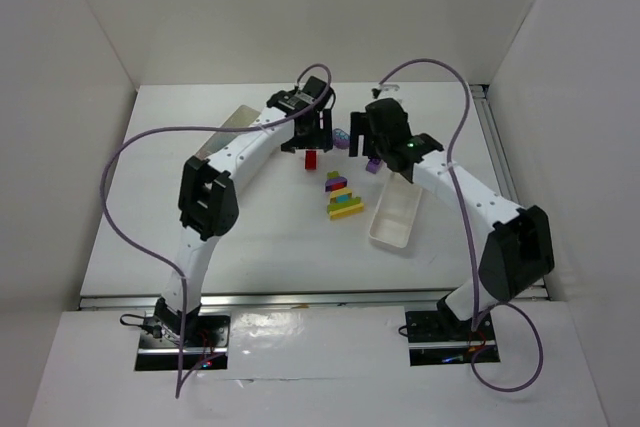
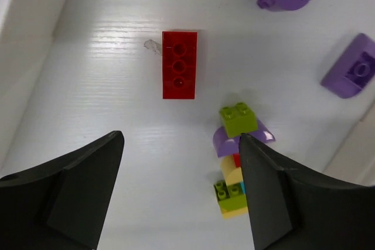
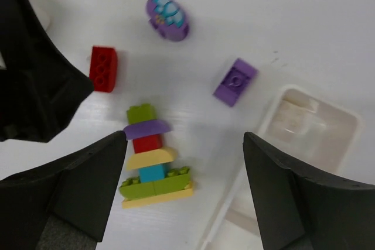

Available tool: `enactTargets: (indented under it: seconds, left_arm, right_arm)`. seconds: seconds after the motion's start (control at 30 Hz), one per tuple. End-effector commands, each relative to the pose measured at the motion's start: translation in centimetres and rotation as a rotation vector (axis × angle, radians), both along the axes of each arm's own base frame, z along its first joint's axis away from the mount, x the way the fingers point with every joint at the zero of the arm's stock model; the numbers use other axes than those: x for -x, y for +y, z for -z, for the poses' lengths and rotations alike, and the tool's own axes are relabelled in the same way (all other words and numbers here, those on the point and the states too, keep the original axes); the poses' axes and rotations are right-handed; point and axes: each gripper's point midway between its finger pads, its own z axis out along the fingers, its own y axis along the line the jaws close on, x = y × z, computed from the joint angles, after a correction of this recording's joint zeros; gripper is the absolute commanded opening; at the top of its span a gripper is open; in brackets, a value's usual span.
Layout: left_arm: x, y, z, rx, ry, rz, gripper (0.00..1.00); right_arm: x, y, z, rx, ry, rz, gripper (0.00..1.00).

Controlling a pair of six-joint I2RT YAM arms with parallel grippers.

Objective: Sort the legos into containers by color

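Hovering with fingers apart and empty: left gripper point(image 2: 181, 144) near red brick point(image 2: 179, 65); right gripper point(image 3: 184, 144), likewise spread, above brick stack point(image 3: 153, 162), apparently beside white tray point(image 3: 351, 116).

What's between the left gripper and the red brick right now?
Nothing. In the left wrist view the table is bare between the open left gripper and the red brick.

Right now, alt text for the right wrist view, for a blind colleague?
The open right gripper hangs above a joined stack of lime, purple, red, yellow and cyan legos on a white table. Nearby lie a red brick, a purple brick, a purple flower-printed piece and, at right, a white tray.
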Motion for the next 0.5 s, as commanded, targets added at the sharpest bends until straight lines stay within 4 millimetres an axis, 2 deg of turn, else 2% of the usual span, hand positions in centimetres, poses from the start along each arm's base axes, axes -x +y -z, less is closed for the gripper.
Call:
enactTargets:
  seconds: [0.0,0.03,0.07,0.13,0.23,0.3,0.33,0.4,0.47]
  left_arm:
    - [-0.4,-0.4,2.3,-0.007,0.054,0.007,0.91]
    - [-0.8,-0.4,2.8,-0.015,0.052,-0.013,0.93]
    - [-0.8,-0.2,4.5,-0.041,0.075,-0.018,0.93]
    - [-1.8,-0.4,4.8,-0.046,0.05,-0.028,0.94]
    - [-2.7,-0.4,6.9,-0.054,0.07,-0.026,0.94]
    - [-3.6,-0.6,7.3,-0.033,0.058,-0.03,0.91]
    - [-4.0,-0.4,7.5,-0.025,0.061,-0.035,0.89]
    - [-4.5,-0.2,8.5,-0.029,0.068,-0.024,0.81]
    - [-4.8,-0.6,8.6,-0.022,0.061,-0.003,0.72]
  right_arm:
    - [-0.1,-3.3,-2.3,-0.044,-0.084,0.144,0.87]
    - [-0.1,-3.9,-2.3,-0.055,-0.083,0.163,0.87]
    - [-0.1,-4.3,-2.8,-0.069,-0.092,0.178,0.88]
    - [0.0,-4.9,-2.4,-0.065,-0.074,0.196,0.91]
    - [0.0,-5.2,-1.8,-0.059,-0.053,0.2,0.92]
    - [-0.1,-5.0,-2.2,-0.069,-0.059,0.193,0.92]
    - [-0.2,-4.9,-1.8,-0.064,-0.05,0.193,0.92]
    - [-0.6,-5.2,-1.9,-0.064,-0.051,0.202,0.92]
    - [-0.8,-4.9,-1.8,-0.068,-0.047,0.195,0.92]
